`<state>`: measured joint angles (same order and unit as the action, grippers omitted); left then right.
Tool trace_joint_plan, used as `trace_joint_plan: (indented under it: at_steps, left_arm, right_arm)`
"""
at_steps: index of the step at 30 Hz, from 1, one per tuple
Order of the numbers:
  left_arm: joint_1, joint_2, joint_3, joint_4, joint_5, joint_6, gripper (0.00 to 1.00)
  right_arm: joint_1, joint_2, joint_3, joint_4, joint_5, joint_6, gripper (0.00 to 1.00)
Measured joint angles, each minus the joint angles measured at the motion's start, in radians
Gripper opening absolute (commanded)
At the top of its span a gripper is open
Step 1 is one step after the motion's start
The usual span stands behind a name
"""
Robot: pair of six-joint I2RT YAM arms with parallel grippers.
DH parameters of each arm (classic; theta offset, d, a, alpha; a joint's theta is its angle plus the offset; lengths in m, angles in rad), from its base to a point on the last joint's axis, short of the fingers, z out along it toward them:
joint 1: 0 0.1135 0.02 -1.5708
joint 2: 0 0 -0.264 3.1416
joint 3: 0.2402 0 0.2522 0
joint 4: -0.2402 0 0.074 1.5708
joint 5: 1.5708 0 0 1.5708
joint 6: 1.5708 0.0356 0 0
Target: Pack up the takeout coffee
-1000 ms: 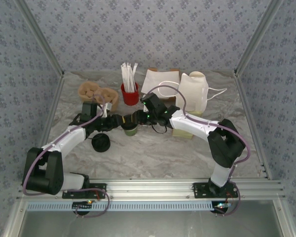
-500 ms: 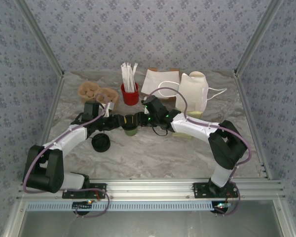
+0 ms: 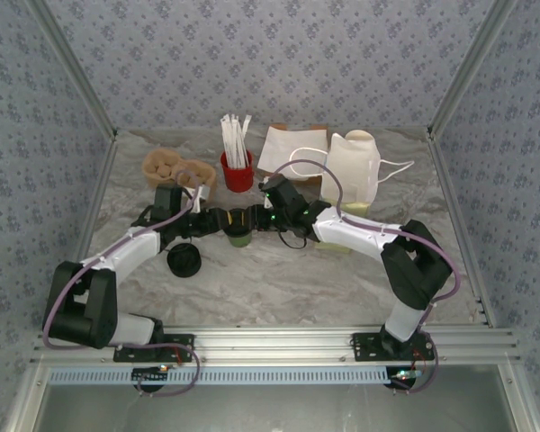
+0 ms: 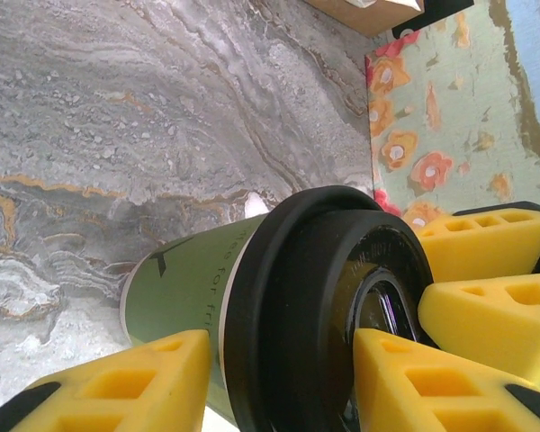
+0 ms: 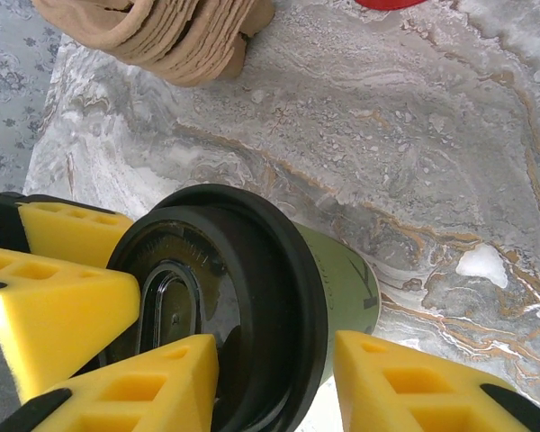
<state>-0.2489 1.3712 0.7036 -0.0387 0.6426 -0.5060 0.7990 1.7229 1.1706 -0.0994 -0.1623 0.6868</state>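
Top external view: left hand (image 4: pixel 279 360) and right hand (image 5: pixel 274 351), half-closed, both pinch the coffee cup's (image 4: pixel 184 288) lid (image 4: pixel 288 297), likely seating it.

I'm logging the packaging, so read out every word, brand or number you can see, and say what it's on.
"s for fr": dark print on the small green paper cup, cut off by its round black plastic lid.
Raised lettering on the lid's top: too blurred to read.
Dark mark on the cup's wall in the right wrist view: unreadable.
No print legible on the white-and-yellow paper bag.
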Motion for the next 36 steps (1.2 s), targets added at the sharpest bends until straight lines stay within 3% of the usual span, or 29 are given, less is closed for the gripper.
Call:
trace_joint_plan:
  at_steps: [12,36]
  left_arm:
    - [0.000,-0.006,-0.055,0.117,0.014,-0.012,0.46]
    - [0.003,-0.068,-0.005,-0.076,-0.018,-0.033,0.61]
  right_arm:
    - [-0.001,0.001,0.001,-0.003,0.002,0.000,0.42]
    - [-0.010,0.019,0.188,-0.220,0.020,-0.087,0.46]
